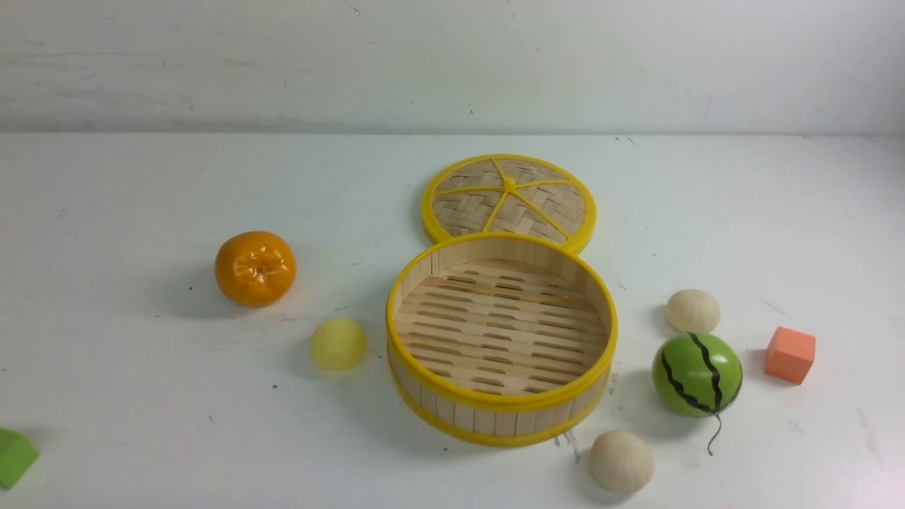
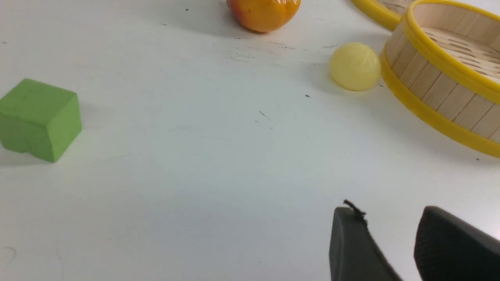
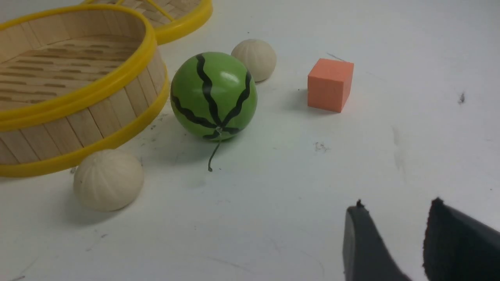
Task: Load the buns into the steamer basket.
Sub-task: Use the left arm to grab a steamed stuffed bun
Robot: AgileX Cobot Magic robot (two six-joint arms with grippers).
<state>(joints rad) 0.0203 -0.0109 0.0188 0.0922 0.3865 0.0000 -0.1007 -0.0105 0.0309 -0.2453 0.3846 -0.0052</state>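
Note:
The steamer basket [image 1: 501,406] stands empty mid-table, also seen in both wrist views [image 2: 441,89] [image 3: 90,113]. A pale yellow bun [image 1: 339,343] [image 2: 354,66] lies just left of it. One cream bun [image 1: 693,310] [image 3: 254,59] lies to its right, another [image 1: 621,461] [image 3: 108,180] at its front right. My left gripper [image 2: 388,212] is open with nothing between its fingers, well short of the yellow bun. My right gripper [image 3: 394,207] is open and empty, apart from the cream buns. Neither arm shows in the front view.
The woven lid [image 1: 509,199] lies flat behind the basket. An orange tangerine [image 1: 255,268] sits far left, a green block [image 1: 14,456] [image 2: 39,117] at the front left. A watermelon ball [image 1: 697,374] [image 3: 213,95] and an orange cube [image 1: 790,354] [image 3: 330,84] are on the right.

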